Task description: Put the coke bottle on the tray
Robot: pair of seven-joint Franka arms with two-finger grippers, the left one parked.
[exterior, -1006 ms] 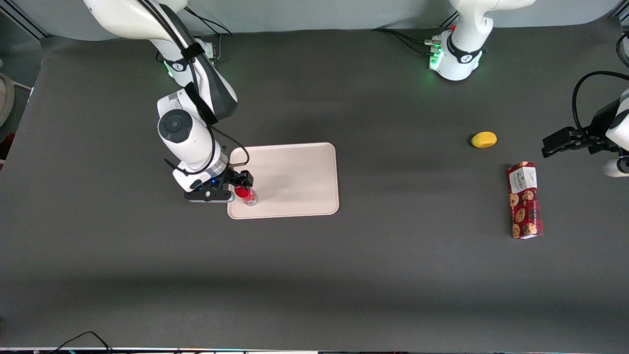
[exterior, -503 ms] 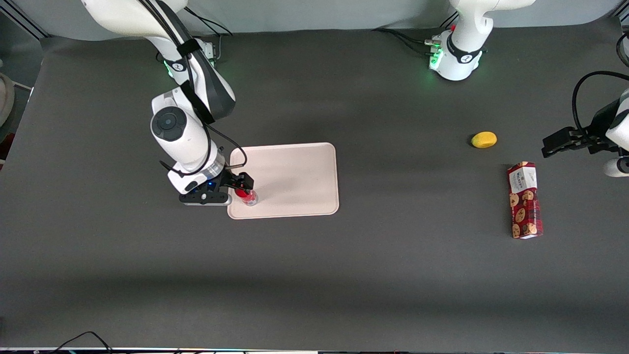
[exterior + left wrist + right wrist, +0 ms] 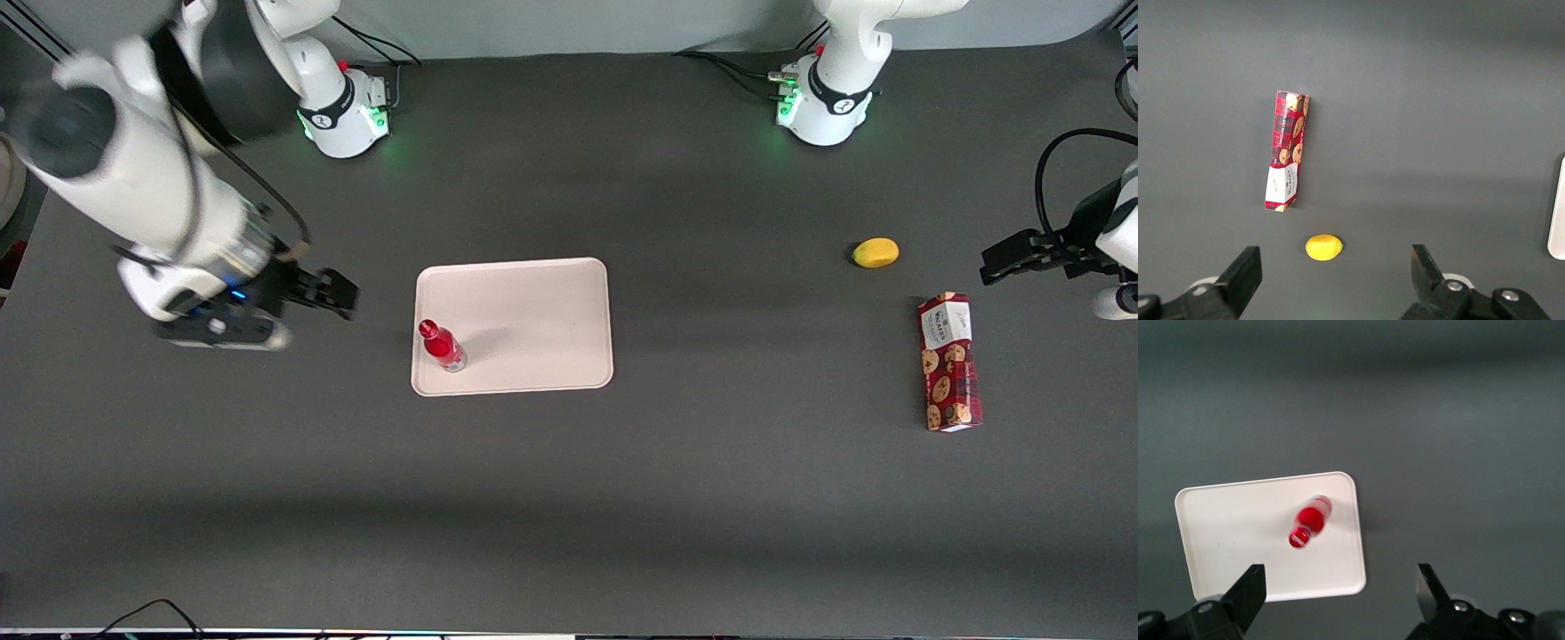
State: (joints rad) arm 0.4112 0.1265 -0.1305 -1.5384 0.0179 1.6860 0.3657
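The coke bottle (image 3: 442,346), slim and red with a red cap, stands upright on the pale pinkish tray (image 3: 533,302), near the tray's corner closest to the working arm and the front camera. It also shows in the right wrist view (image 3: 1309,522), standing on the tray (image 3: 1231,533). My gripper (image 3: 333,293) is open and empty, raised above the bare table off the tray's edge, toward the working arm's end. Its fingers (image 3: 1248,590) stand wide apart.
A yellow lemon (image 3: 876,252) and a red patterned cookie box (image 3: 949,362) lie toward the parked arm's end of the table; both show in the left wrist view, lemon (image 3: 1323,247) and box (image 3: 1287,151). The dark table mat (image 3: 569,498) surrounds the tray.
My gripper has let go of the coke bottle and pulled up and away from the tray toward the working arm's end. The bottle stays standing on the tray.
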